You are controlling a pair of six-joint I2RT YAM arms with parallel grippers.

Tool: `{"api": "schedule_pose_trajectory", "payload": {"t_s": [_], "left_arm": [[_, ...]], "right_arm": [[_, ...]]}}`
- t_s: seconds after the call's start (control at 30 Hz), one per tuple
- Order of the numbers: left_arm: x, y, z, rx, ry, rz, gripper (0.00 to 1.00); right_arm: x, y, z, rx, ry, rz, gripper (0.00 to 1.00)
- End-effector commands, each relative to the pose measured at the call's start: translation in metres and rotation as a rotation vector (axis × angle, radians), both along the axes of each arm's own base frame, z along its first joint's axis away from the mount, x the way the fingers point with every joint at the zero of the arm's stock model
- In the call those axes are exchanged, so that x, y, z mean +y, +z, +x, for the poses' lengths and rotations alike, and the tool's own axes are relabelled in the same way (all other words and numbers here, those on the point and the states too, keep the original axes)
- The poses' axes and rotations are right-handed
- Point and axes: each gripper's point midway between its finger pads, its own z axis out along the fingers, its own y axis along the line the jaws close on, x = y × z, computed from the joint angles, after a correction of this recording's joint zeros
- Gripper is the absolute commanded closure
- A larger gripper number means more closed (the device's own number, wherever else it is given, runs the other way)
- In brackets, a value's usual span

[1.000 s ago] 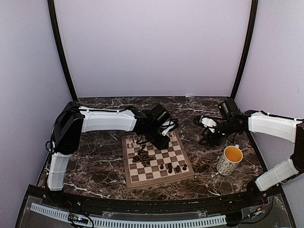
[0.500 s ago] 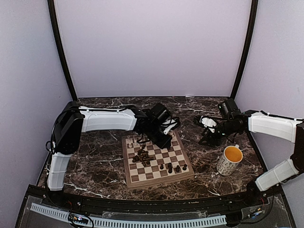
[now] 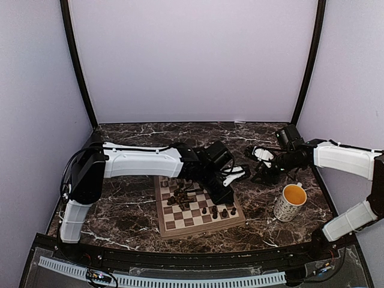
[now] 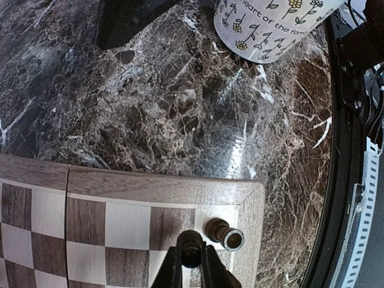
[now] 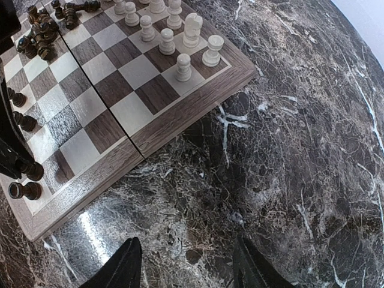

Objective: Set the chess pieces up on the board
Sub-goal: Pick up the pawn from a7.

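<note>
— Which step is in hand?

— Seating a dark man on the near rank, I judge. The left gripper (image 4: 192, 259) has its fingers pinched on the head of a dark piece (image 4: 192, 242). It is low over the board (image 4: 150, 187), at about 4 o'clock from the board's centre in the overhead view.

— Is the piece down on its square?

— I cannot tell, because the fingers hide its foot. A second dark piece (image 4: 225, 235) sits just beside it at 5 o'clock, on the corner square.

— So what does the next move call for?

— Settle the piece upright in the middle of its square. Then spread the fingers only a little and lift straight up, since that neighbour is close enough to be knocked over. After that there is the heap of dark pieces (image 3: 179, 197), jumbled at about 9 o'clock on the board, so plenty of the task is left.

— And the other arm?

— The right gripper (image 5: 189, 271) has its fingers spread and nothing between them. It hangs over the bare marble table (image 5: 288, 150), off the board's 2 o'clock side. The pale pieces (image 5: 174, 33) stand near the far right corner.

— Any containers?

— Only the mug (image 3: 291, 203), upright at 3 o'clock of the board, near it but apart. Its inside is yellow and I see no piece in it (though the overhead view does not show the very bottom)
</note>
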Motion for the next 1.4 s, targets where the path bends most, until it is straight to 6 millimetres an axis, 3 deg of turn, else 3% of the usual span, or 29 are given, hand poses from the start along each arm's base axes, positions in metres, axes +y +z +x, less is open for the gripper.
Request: {"api": "schedule_pose_trajectory", "payload": {"t_s": [0.0, 0.43, 0.97, 1.37], "left_arm": [[0.001, 0.004, -0.003, 0.018, -0.053, -0.001, 0.93], [-0.005, -0.003, -0.002, 0.024, -0.042, 0.01, 0.91], [-0.004, -0.008, 0.0, 0.022, -0.035, 0.031, 0.8], [-0.004, 0.0, 0.003, 0.005, -0.033, 0.032, 0.75]], "right_arm": [[0.001, -0.001, 0.002, -0.008, 0.005, 0.002, 0.47], [0.0, 0.0, 0.002, -0.013, 0.003, 0.001, 0.47], [0.001, -0.002, 0.002, -0.007, 0.005, -0.002, 0.47], [0.001, -0.003, 0.002, -0.002, 0.005, -0.002, 0.47]]}}
